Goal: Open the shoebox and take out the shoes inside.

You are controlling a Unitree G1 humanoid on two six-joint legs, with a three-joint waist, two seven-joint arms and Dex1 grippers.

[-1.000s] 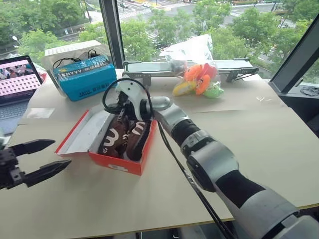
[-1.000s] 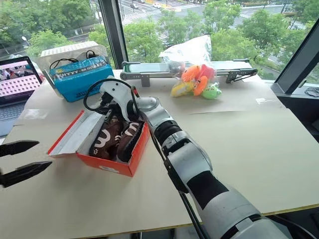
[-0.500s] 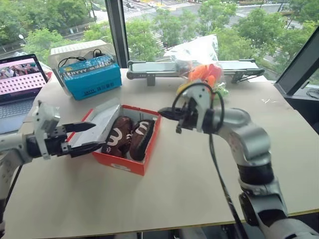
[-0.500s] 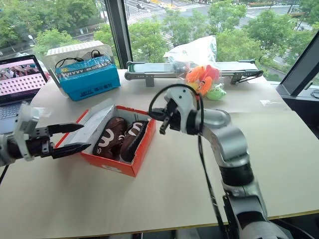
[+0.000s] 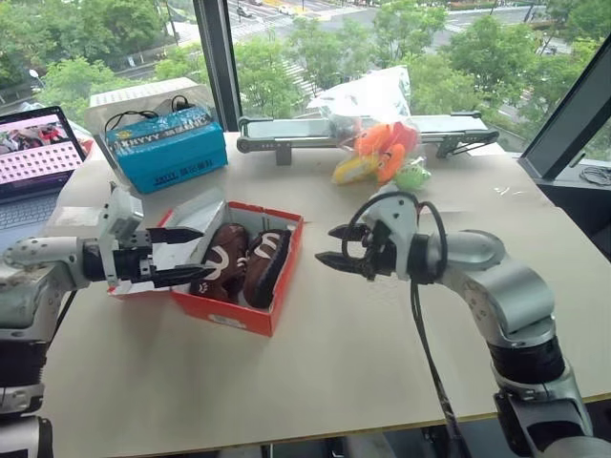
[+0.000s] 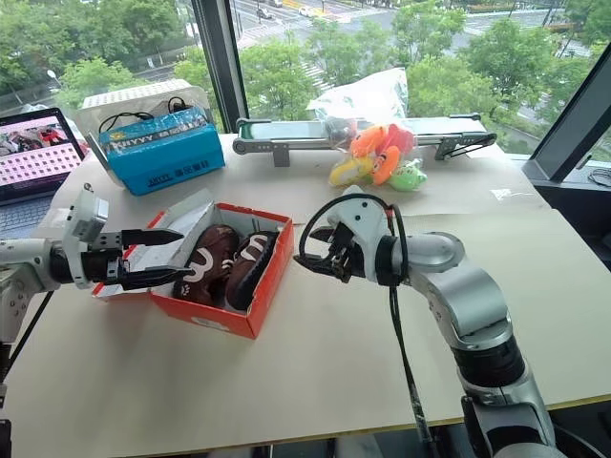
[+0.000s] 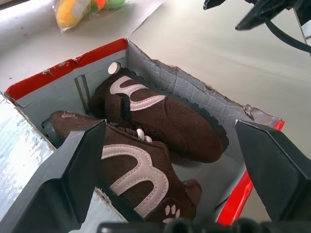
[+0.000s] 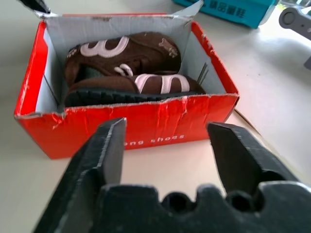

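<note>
A: Looking at the shoebox (image 5: 234, 286), its lid is already folded back toward the robot's left and the 2 shoes (image 7: 146, 141) lie side by side inside, soles toward the side walls.

B: And the claws?

A: The left gripper (image 5: 181, 254) hovers at the box's left edge with its fingers spread and empty. The right gripper (image 6: 320, 250) hangs just beside the box's right wall, jaws apart, holding nothing.

B: How would the shoes handle?

A: Light and soft, I judge; the suede upper would give under a pinch, so a grip there could slip. The stiffer heel collar or the sole edge looks safer. The thin cardboard walls seem flimsy and would likely shift if nudged.
</note>
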